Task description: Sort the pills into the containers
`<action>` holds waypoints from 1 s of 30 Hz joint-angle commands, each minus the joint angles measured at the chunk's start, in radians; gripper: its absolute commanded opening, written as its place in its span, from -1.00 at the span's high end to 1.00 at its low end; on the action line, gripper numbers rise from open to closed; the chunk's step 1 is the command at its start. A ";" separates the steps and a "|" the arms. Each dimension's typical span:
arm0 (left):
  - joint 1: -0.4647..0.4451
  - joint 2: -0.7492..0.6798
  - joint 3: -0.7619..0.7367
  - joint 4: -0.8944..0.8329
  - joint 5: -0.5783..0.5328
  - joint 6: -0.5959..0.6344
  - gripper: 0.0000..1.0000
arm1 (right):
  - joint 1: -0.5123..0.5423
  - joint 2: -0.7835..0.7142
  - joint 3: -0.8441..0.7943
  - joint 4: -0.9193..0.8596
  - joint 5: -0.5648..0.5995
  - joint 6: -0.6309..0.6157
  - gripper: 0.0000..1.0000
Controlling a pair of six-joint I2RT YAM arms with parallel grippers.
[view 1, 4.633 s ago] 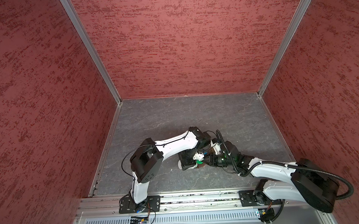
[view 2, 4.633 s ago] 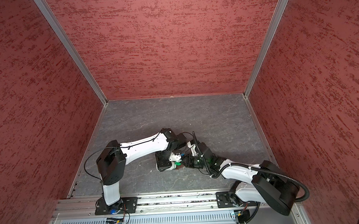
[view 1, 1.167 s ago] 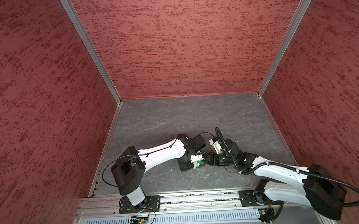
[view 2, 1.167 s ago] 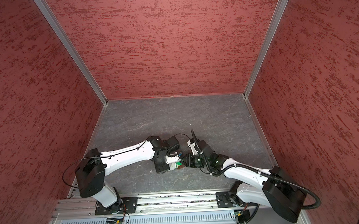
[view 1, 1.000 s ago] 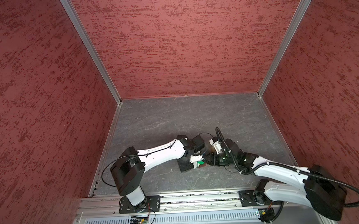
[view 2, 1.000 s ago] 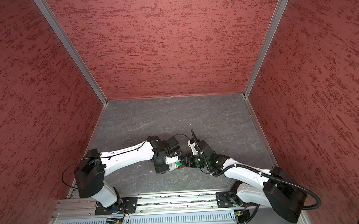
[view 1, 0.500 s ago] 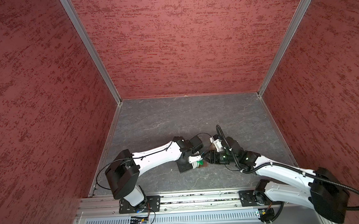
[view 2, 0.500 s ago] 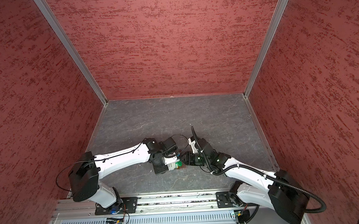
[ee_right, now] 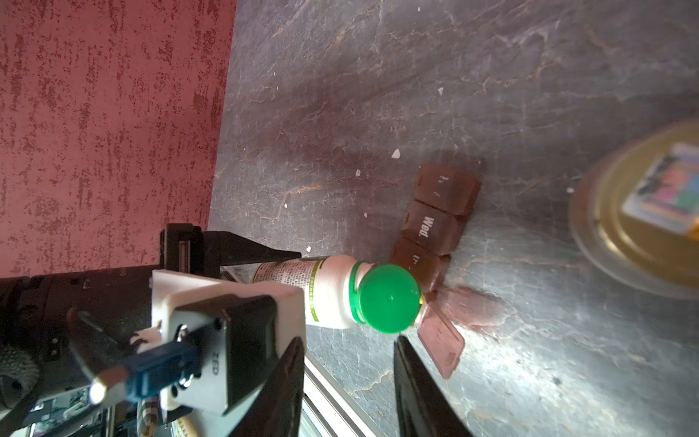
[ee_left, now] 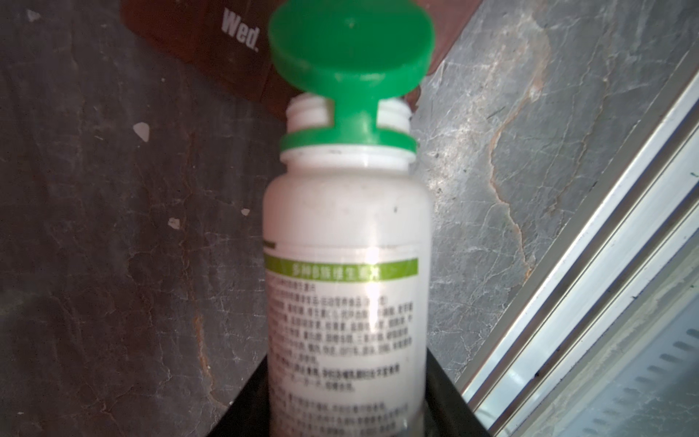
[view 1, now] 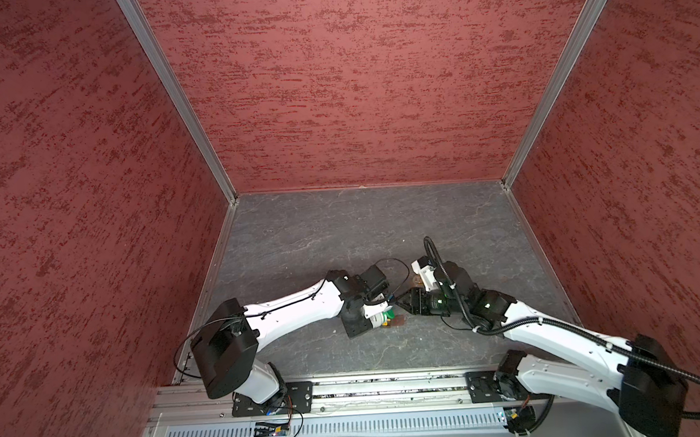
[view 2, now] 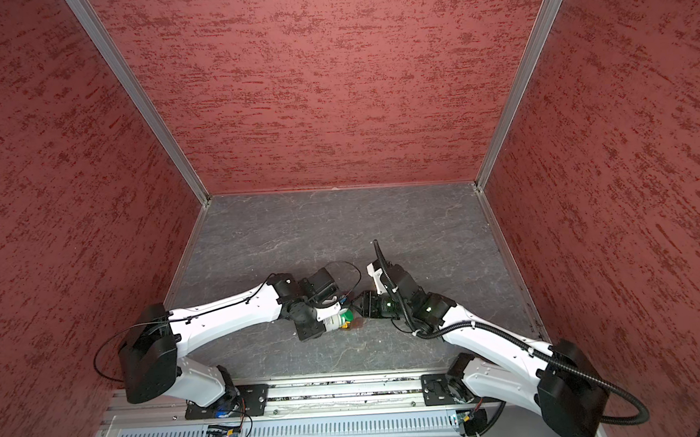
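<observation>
My left gripper is shut on a white bottle, which lies tilted low over the floor. Its green flip cap hangs open on its hinge. The bottle's mouth sits over the containers, a brown translucent strip with "Wed." on one cell; one end lid is folded open. At the mouth a tiny yellow speck shows, perhaps one of the pills. My right gripper stands open and empty just short of the cap. In both top views the grippers meet at the front middle.
A clear amber bottle with a gold lid stands beyond the strip, seen also in a top view. White flecks dot the grey floor. The metal front rail runs close by. Red walls enclose three sides.
The right gripper's jaws have spread wider beside the green cap. The left arm's elbow has dropped lower and leftward, with the bottle still held at the strip.
</observation>
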 commanded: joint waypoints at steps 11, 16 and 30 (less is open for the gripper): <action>0.106 -0.105 -0.040 0.243 0.035 -0.019 1.00 | -0.071 -0.020 0.184 -0.217 0.092 -0.111 0.16; 0.164 -0.127 -0.046 0.364 0.089 -0.002 1.00 | -0.142 -0.002 0.252 -0.251 0.051 -0.144 0.12; 0.305 -0.122 -0.081 0.913 0.296 -0.002 1.00 | -0.336 0.096 0.464 -0.308 -0.102 -0.190 -0.12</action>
